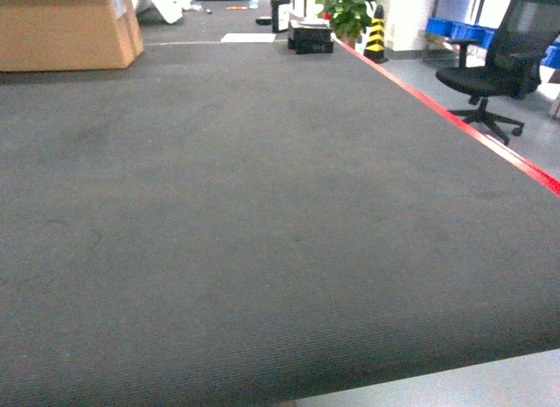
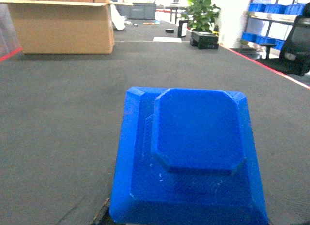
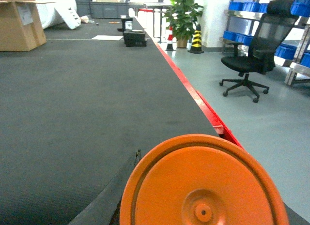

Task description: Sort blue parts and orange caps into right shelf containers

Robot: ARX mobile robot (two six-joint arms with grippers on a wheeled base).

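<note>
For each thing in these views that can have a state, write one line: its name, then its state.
Blue part: close under the left wrist camera; grip hidden.
Orange cap: close under the right wrist camera, round face showing; grip hidden.
Cardboard box: flaps open, upright.
Office chair: upright, unoccupied.

**Cut off, hidden, or too small to tell**

In the left wrist view the blue part [image 2: 193, 157] runs off the bottom edge; the jaws holding it are hidden beneath. In the right wrist view the orange cap [image 3: 203, 186] is cropped at the bottom, its side lettering and the jaws out of sight. The head view shows neither arm. The cardboard box [image 1: 66, 26] is cut by the top-left corner. Small items at the worktop's [image 1: 262, 206] far end are too small to identify.
</note>
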